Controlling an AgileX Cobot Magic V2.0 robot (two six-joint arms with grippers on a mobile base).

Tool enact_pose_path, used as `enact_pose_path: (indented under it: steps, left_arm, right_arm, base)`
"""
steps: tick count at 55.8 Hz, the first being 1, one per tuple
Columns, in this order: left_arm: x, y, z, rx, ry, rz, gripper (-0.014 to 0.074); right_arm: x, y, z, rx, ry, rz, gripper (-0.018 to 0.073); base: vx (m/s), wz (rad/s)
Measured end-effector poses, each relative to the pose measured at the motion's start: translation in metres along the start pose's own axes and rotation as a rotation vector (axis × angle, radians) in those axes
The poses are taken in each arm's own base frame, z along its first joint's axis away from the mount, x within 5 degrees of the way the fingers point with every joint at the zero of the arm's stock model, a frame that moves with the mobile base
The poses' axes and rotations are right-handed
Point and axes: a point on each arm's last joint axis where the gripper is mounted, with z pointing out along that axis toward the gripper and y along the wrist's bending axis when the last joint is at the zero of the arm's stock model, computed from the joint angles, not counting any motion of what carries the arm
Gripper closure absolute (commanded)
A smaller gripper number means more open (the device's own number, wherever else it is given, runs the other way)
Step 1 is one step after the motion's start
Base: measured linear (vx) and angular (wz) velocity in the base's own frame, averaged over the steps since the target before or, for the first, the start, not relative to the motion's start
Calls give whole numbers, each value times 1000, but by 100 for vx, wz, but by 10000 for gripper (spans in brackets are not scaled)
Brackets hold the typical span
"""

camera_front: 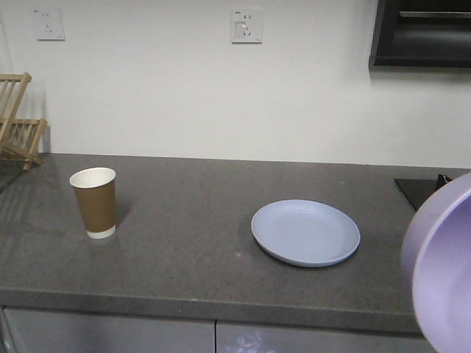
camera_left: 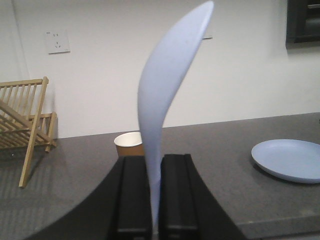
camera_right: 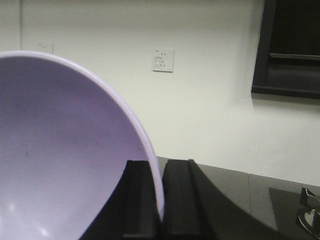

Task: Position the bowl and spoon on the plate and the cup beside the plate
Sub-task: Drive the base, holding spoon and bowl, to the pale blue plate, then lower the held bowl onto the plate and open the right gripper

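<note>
Left wrist: upright spoon [camera_left: 165, 100], left hand [camera_left: 154, 164]; tilted bowl [camera_right: 65, 150], right hand [camera_right: 161, 167]

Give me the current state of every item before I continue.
cup: upright on the counter, left of the plate, apart from it.
plate: flat on the counter, nothing on it.
bowl: tilted, raised, rim pinched by right gripper.
spoon: held upright in left gripper, scoop up.
drying rack: unfolded, at the counter's left end.
</note>
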Motion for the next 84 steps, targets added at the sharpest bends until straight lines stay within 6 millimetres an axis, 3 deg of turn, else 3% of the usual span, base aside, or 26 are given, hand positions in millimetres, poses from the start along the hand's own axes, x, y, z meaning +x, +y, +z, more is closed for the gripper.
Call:
enact_pose_path:
  steps: [45,84]
  left_arm:
    - [0,0,0,0,0,0,603]
    - [0,0,0,0,1,0,603]
  right_arm:
    - [0,1,0,-6,3,0,568]
    - [0,1,0,-6,3,0,568]
  base:
    - [38,-5]
    - [7,-4]
